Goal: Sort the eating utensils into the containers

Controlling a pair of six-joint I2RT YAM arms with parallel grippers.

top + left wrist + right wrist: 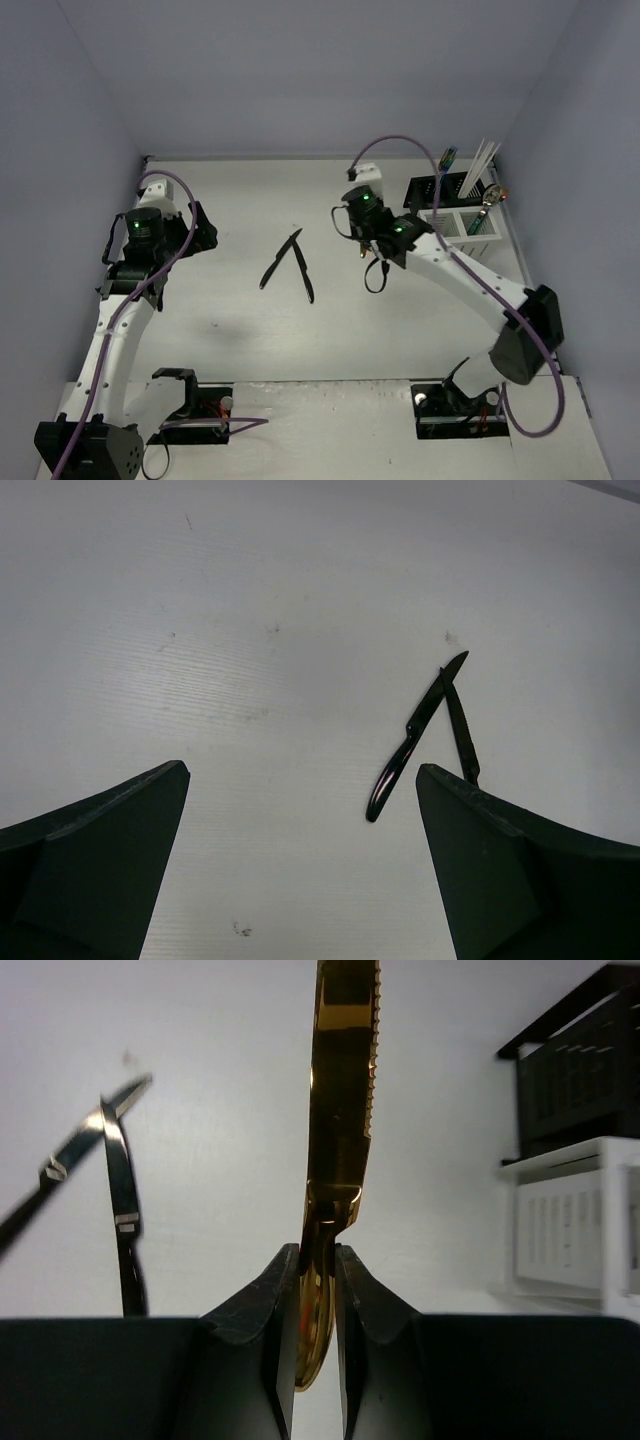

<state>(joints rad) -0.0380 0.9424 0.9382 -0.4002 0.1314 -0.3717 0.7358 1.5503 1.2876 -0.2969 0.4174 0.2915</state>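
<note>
My right gripper point(371, 252) point(318, 1260) is shut on the handle of a gold knife point(341, 1110), held above the table with the serrated blade pointing away from the wrist. Two black knives point(281, 258) point(302, 272) lie crossed at their tips on the table's middle. They also show in the left wrist view point(415, 732) and at the left of the right wrist view point(122, 1195). The black caddy point(432, 191) point(585, 1070) and white caddy point(452, 224) point(570, 1225) stand at the back right. My left gripper point(200, 228) point(300, 860) is open and empty, left of the black knives.
The black caddy holds blue-teal utensils point(447, 160) and white sticks point(480, 163). A silver spoon point(487, 206) stands in the white caddy. Walls close the table at back and sides. The arm bases point(460, 405) sit at the near edge.
</note>
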